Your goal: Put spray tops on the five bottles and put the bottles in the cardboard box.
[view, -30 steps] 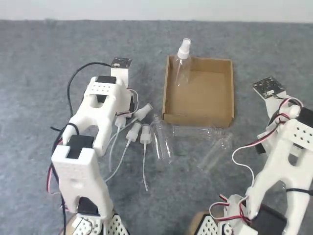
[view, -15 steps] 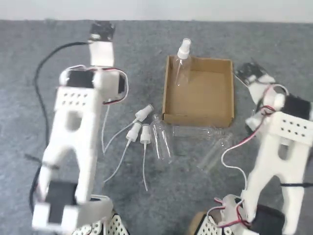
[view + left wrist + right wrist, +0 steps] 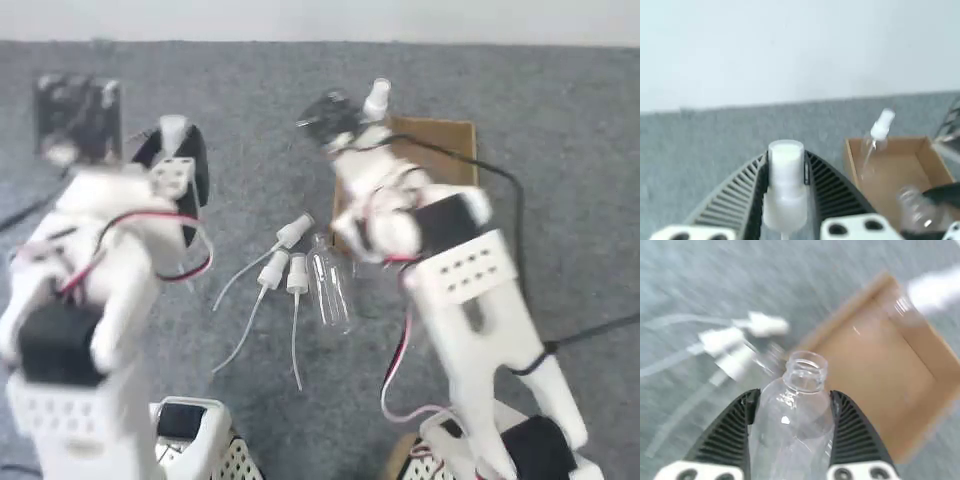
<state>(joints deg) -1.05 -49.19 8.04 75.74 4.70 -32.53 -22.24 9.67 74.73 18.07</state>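
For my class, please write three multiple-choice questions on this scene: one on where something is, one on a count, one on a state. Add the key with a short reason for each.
1. Where is the bottle with a top on?
A) inside the cardboard box, at a corner
B) lying flat beside the loose tops
C) upright outside the box

2. How many loose spray tops lie on the table?
A) one
B) three
C) five

3. The held bottle in the right pincer is:
A) capped
B) open at the neck
C) crushed

Key: 1 A, it stands within the box walls at a corner. 2 B, three white tops lie together beside a bare bottle. 3 B, its round mouth shows with nothing screwed on.
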